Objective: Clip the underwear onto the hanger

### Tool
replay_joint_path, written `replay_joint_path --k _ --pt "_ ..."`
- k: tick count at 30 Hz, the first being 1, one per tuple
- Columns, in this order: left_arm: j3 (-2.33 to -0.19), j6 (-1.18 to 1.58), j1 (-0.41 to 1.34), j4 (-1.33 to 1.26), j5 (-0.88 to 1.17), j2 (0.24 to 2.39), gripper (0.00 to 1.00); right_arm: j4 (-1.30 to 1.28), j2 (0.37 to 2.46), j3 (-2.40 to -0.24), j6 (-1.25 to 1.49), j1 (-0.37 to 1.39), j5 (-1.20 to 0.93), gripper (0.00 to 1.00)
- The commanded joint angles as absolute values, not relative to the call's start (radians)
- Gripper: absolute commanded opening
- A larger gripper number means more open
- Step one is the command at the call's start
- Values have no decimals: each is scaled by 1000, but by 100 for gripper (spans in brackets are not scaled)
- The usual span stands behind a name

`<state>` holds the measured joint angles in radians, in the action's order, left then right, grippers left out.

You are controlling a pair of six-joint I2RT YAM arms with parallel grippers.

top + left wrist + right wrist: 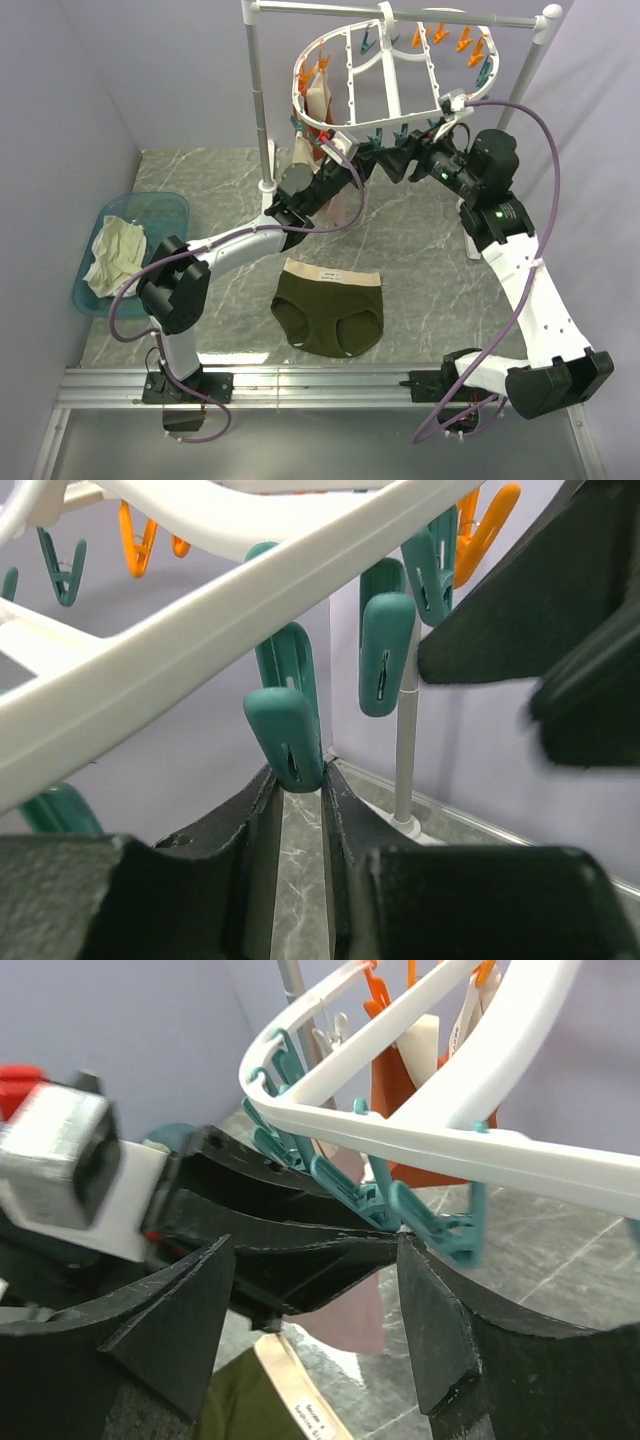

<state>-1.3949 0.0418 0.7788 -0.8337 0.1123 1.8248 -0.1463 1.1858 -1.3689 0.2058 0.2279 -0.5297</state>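
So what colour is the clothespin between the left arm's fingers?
Teal; the clothespin shows best in the left wrist view.

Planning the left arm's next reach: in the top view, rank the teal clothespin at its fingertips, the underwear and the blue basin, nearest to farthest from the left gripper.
From the left gripper:
1. teal clothespin, at its tips, on the hanger's near rim.
2. underwear, lying flat toward the arm bases.
3. blue basin, far left.

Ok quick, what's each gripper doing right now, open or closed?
Left gripper: closed on a teal clothespin.
Right gripper: open, holding nothing.
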Motion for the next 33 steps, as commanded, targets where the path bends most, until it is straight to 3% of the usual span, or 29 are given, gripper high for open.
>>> replay_joint_path --k 1,10,27,31,33 --pt "-1393 26 776 -833 143 1746 24 -133 1209 -1420 126 259 -446 73" --pt "-1362 12 776 -824 158 1712 17 -121 1250 -1451 115 284 -387 79" --pt "-1359 -14 776 -772 210 1698 12 -80 1307 -1479 95 307 -388 78" --pt "-1353 -14 776 -755 227 1694 11 -74 1307 -1479 104 308 -376 68" --pt "-1353 -8 776 -744 236 1695 15 -74 1312 -1482 107 307 -377 52"
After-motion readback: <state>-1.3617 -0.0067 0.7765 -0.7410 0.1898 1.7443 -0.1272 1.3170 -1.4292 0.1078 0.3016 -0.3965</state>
